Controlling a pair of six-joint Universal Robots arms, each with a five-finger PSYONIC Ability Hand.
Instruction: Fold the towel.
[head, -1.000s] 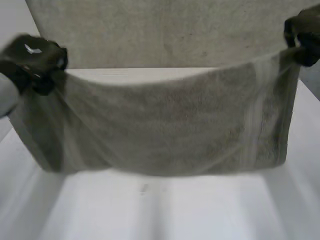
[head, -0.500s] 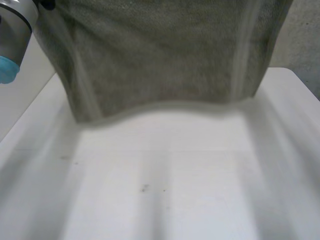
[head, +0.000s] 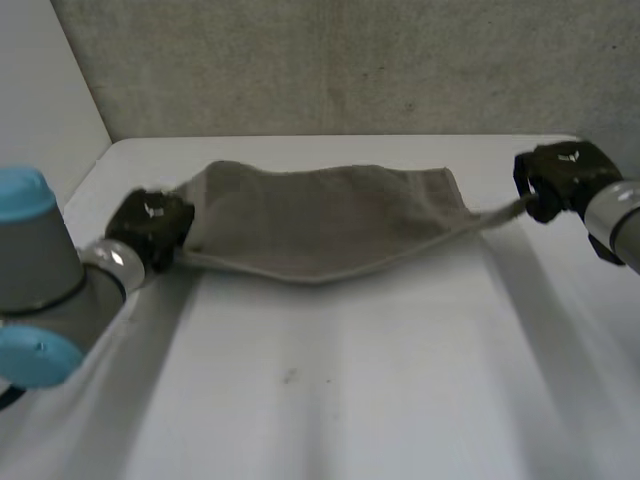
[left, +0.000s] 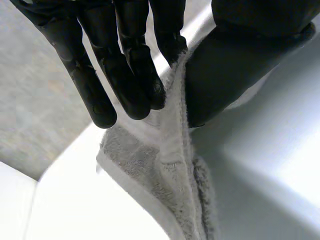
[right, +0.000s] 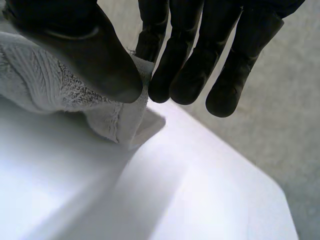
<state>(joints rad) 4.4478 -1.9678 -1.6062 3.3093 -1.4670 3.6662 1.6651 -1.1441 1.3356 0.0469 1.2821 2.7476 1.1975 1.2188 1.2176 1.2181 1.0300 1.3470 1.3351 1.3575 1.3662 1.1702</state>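
Note:
A grey towel (head: 320, 215) stretches across the far half of the white table (head: 330, 400), sagging in the middle between my two hands. My left hand (head: 150, 228) pinches the towel's left end; in the left wrist view the thumb (left: 225, 70) presses the towel's white-banded edge (left: 172, 145) against the fingers (left: 125, 75). My right hand (head: 560, 178) holds the towel's right corner, pulled into a thin point. In the right wrist view the thumb (right: 85, 55) clamps that towel corner (right: 120, 120) against the fingers (right: 185, 65).
A grey wall (head: 350, 60) rises just behind the table's far edge. A pale side wall (head: 40, 120) stands at the left. My left arm's grey joint with light-blue caps (head: 35, 280) sits low at the near left. The table's near half is bare.
The towel, held up high in front of the head camera before, has been swung forward and lowered to the far part of the table. Both hands moved away and down, still pinching its ends.

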